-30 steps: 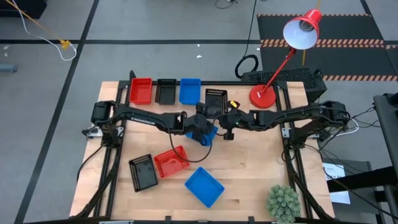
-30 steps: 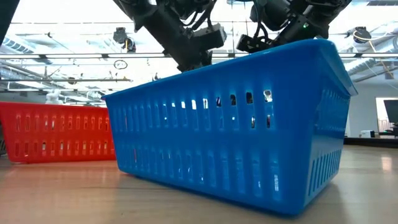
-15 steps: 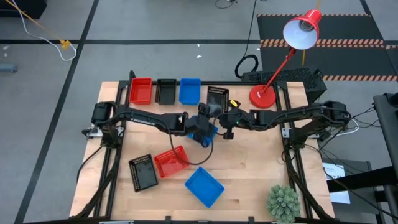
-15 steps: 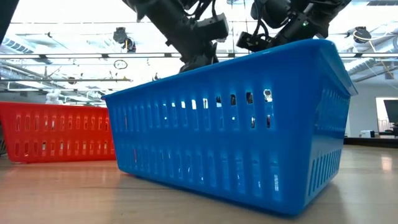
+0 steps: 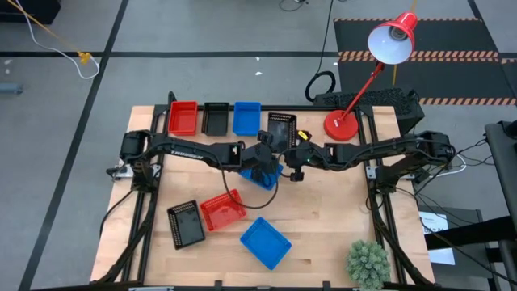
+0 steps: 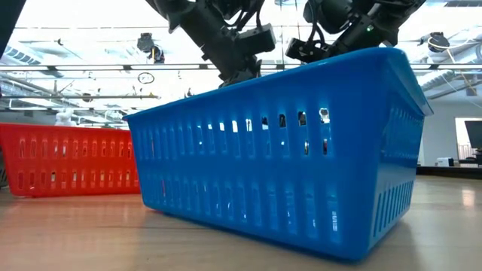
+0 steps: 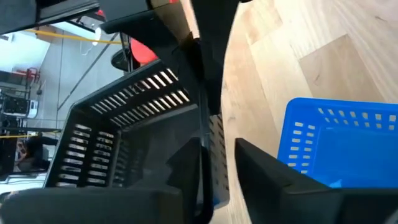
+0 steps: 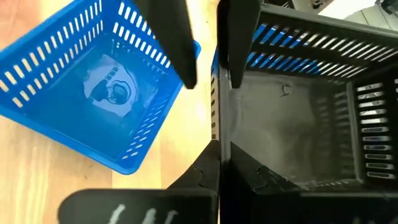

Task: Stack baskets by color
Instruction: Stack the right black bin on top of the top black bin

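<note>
High view, item one: black slotted plastic basket (image 5: 281, 128), held above the wooden tabletop (image 5: 323, 234) a little short of its far edge, both arms meeting at it.

- Right pincer (image 8: 217, 162) — closed on one side wall of that basket, carrying it.
- Left pincer (image 7: 217, 146) — jaws astride the same wall, a gap showing on one side; not clamped yet.
- Blue slotted plastic basket (image 8: 106, 87) — on the tabletop near its centre, just beside and partly under the held one.
- Far-edge row: red basket (image 5: 183, 118), black basket (image 5: 216, 118), blue basket (image 5: 246, 118), side by side.
- Near-edge group: second black basket (image 5: 186, 224) touching second red basket (image 5: 222, 210); tilted blue basket (image 5: 265, 242) close by.

Step in hand, as I judge it: a handover of the black basket to my left side, so it can go onto the black one in the far row. Next move calls for my left jaws to bite firmly before the right lets go.

Hard to make out: only two red baskets show; whether a row basket hides another nested inside, I cannot tell. Low view is almost filled by the tilted blue basket, so the grasp is hidden there.
</note>
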Motion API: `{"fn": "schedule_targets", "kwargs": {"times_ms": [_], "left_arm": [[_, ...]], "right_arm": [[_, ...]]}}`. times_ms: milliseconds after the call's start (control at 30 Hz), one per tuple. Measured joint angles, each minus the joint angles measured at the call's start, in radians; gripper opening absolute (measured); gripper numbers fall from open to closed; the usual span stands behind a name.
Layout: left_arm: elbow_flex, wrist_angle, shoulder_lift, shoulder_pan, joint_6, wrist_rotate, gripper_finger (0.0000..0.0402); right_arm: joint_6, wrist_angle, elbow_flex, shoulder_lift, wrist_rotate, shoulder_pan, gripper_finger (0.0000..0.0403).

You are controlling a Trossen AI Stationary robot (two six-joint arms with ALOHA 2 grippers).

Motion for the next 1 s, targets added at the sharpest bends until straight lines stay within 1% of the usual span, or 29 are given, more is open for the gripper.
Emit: {"fn": "schedule_targets", "kwargs": {"times_ms": [200, 267, 367, 467, 600, 700, 833, 1000], "left_arm": [[0.0, 0.0, -0.002, 0.014, -0.006, 0.005, 0.0026], [0.001, -0.003, -0.002, 0.015, -0.008, 0.005, 0.0011], [0.0, -0.014, -0.002, 0.015, -0.014, 0.004, 0.0016], [0.0, -0.015, 0.0, 0.015, -0.021, 0.003, 0.0025], [0.0, -0.028, 0.0, 0.017, -0.026, -0.002, 0.001], [0.0, -0.036, -0.001, 0.018, -0.033, -0.01, 0.0011], [0.0, -0.063, -0.018, 0.018, -0.036, -0.01, 0.0012], [0.0, -0.16, -0.083, 0.027, -0.085, -0.009, 0.0009]], "right_arm": [[-0.038, 0.014, -0.001, 0.001, 0.011, 0.013, 0.0002], [-0.055, 0.023, -0.002, 0.001, 0.015, 0.021, 0.0008], [-0.063, 0.061, -0.001, 0.001, 0.009, 0.041, 0.0037], [-0.065, 0.08, -0.001, 0.0, 0.003, 0.057, 0.0089], [-0.067, 0.08, -0.001, -0.002, -0.002, 0.073, 0.0161], [-0.068, 0.059, -0.001, -0.034, 0.0, 0.088, 0.02], [-0.055, 0.023, -0.001, -0.118, 0.001, 0.115, 0.0226], [-0.009, -0.072, -0.001, -0.256, 0.0, 0.139, 0.0229]]}}
